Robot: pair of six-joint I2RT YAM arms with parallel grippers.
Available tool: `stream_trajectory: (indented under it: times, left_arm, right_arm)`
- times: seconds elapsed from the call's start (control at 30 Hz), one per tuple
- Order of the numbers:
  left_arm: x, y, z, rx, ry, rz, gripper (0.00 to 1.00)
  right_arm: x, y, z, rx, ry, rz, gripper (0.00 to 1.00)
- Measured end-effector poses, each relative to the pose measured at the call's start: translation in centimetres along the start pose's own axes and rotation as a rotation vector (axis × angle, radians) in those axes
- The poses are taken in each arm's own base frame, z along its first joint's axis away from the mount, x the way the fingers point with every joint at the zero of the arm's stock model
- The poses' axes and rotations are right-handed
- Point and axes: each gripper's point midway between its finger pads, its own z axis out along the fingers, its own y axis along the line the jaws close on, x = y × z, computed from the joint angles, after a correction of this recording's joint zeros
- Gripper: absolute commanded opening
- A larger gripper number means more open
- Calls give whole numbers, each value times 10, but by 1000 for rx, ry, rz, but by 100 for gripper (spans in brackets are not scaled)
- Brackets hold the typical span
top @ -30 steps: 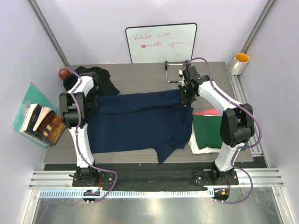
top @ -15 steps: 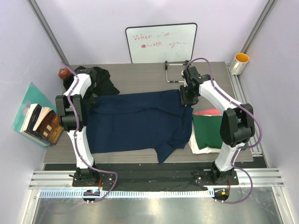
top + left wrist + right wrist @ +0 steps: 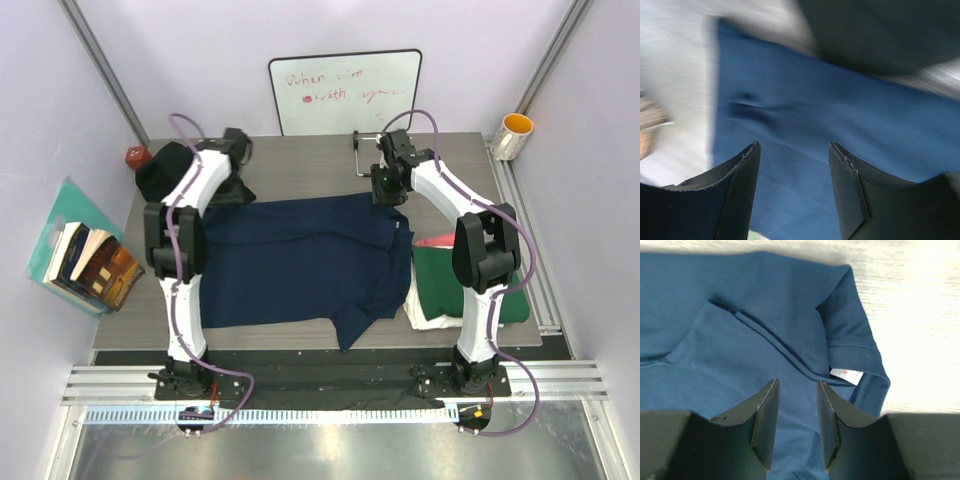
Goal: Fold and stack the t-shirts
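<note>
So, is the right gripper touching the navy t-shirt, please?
No: right wrist view shows right gripper open, empty above navy t-shirt; tips clear of it.

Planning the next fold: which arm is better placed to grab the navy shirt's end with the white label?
Right. Its gripper hangs open over the navy shirt, the white label just beside its fingers. The left gripper is over the opposite end, near the black shirt.
</note>
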Motion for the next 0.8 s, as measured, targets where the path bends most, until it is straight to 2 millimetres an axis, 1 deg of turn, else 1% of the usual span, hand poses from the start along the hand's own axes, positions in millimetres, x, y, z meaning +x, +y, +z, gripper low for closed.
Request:
stream_trajectory:
  times: [0.1,0.17,0.2,0.27,0.37,0.57,0.63,0.67,0.73,0.77,0.8]
  left_arm:
    - [16,-48,-8,67,-5,77,57]
    - [28,-76,-11,105,0,128,56]
    - [33,-87,-12,120,5,146,56]
    - [39,-103,-10,140,15,169,56]
    - [44,-108,-4,145,31,178,55]
    - [43,-106,2,144,38,163,54]
    - [46,-106,5,145,45,161,54]
    - [48,-106,6,144,50,161,54]
    - [53,-107,9,144,62,161,53]
    - [54,-107,10,145,66,162,53]
    - [55,-107,10,146,68,161,53]
  right_arm:
    - [10,-3,9,7,28,2,43]
    - [15,-4,12,12,43,2,47]
    - [18,-5,13,13,49,3,50]
    - [24,-6,15,18,64,5,51]
    - [30,-8,17,21,76,6,52]
    - [40,-10,21,27,101,3,52]
    - [42,-11,22,28,105,2,59]
    - [42,-11,23,29,107,1,60]
    - [43,-14,24,42,108,-4,58]
    - [43,-16,25,55,108,-5,55]
    - [44,-19,26,68,109,-7,55]
